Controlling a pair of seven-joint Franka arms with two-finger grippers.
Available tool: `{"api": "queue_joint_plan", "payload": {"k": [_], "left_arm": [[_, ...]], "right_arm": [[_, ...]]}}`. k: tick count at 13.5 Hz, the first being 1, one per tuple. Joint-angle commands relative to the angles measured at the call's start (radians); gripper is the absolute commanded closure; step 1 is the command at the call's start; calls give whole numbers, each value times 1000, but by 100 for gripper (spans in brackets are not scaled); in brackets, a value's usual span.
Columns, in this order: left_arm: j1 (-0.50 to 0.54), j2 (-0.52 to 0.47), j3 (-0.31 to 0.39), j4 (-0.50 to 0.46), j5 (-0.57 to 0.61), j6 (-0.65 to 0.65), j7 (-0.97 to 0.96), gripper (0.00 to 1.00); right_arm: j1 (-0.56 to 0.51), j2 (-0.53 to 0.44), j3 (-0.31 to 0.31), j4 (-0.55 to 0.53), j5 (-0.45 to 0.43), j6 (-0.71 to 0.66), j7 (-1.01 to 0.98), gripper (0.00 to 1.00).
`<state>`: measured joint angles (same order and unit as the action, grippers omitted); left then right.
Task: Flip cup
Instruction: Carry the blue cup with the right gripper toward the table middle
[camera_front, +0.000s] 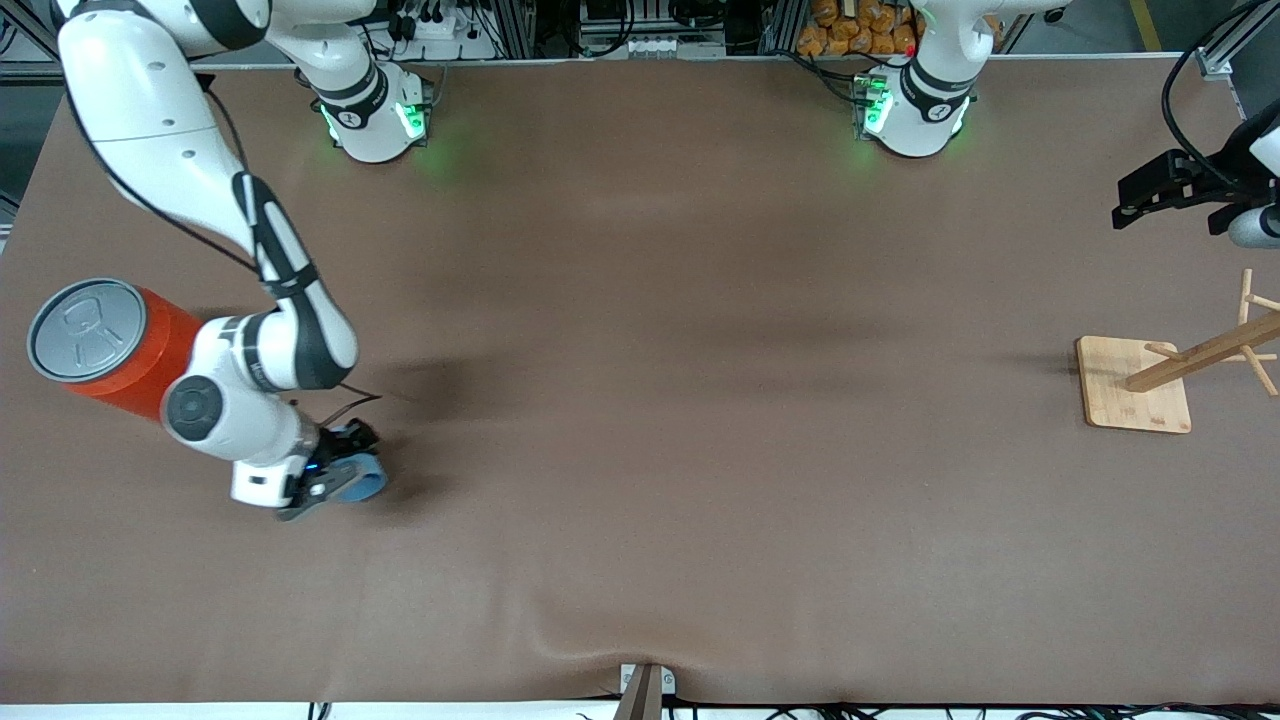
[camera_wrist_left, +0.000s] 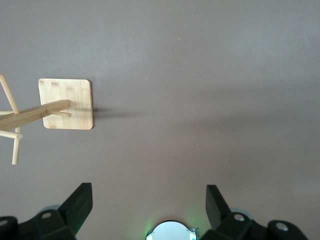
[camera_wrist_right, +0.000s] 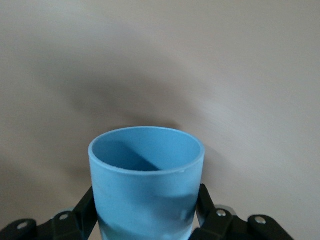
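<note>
The small light-blue cup (camera_front: 360, 486) lies low at the right arm's end of the table, with my right gripper (camera_front: 340, 470) shut on its sides. In the right wrist view the cup (camera_wrist_right: 146, 185) fills the space between the two black fingers (camera_wrist_right: 86, 207), its open mouth facing up toward the wrist. My left gripper (camera_front: 1165, 190) waits open high over the left arm's end of the table. Its two black fingertips (camera_wrist_left: 80, 202) stand wide apart with only bare table between them.
A big orange can with a grey pull-tab lid (camera_front: 100, 335) stands beside the right arm's wrist. A wooden rack on a square bamboo base (camera_front: 1135, 385) stands at the left arm's end, below the left gripper. The brown mat (camera_front: 700, 400) covers the table.
</note>
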<state>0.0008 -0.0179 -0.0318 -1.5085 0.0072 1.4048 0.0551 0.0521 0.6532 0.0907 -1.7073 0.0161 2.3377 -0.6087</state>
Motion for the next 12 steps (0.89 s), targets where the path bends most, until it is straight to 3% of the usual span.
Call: {"api": "queue_joint_plan", "payload": {"k": [1, 4, 5, 9, 12], "left_arm": [[-4, 4, -5, 11, -1, -15, -18, 0], [4, 4, -3, 11, -9, -15, -15, 0], [4, 4, -3, 11, -12, -15, -17, 0], [4, 12, -3, 11, -12, -15, -15, 0], [5, 13, -3, 10, -15, -16, -14, 0]], "right_arm": [[-5, -37, 104, -5, 1, -40, -103, 72], [8, -26, 233, -3, 2, -26, -203, 72], [38, -23, 245, 0, -4, 9, -204, 72], [196, 43, 242, 32, -76, 195, -317, 72], [215, 65, 239, 37, -111, 206, -381, 71]]}}
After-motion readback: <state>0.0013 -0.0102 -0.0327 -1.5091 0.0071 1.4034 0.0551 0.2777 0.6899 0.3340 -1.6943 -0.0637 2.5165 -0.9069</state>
